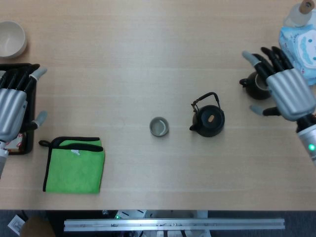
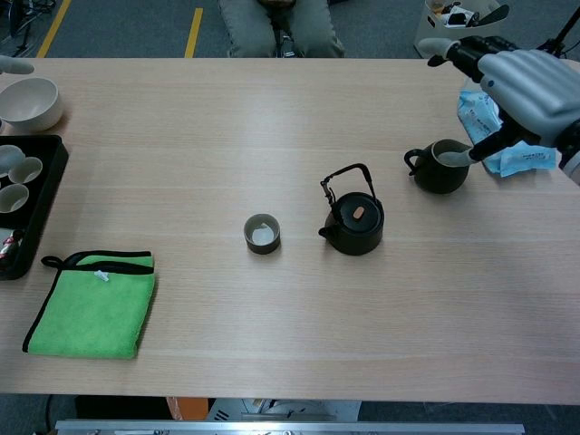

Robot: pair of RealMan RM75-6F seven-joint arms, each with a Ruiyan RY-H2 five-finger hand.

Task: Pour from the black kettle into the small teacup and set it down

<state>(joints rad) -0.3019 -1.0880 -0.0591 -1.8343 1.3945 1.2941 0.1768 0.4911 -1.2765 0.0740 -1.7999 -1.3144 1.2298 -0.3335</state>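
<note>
Left hand (image 1: 11,106) cut off by the left edge in head view, chest view shows only a fingertip at the top-left corner; right hand (image 1: 286,84) hides part of the dark pitcher (image 1: 256,86) in head view, its wrist runs off the right edge. Black tray (image 2: 36,204) cropped at left in both views, the cups in it only partly visible; bottle (image 1: 300,12) and wipes pack (image 1: 303,47) clipped at the top-right corner in head view. Contents of small teacup (image 2: 262,234) too small to tell.
</note>
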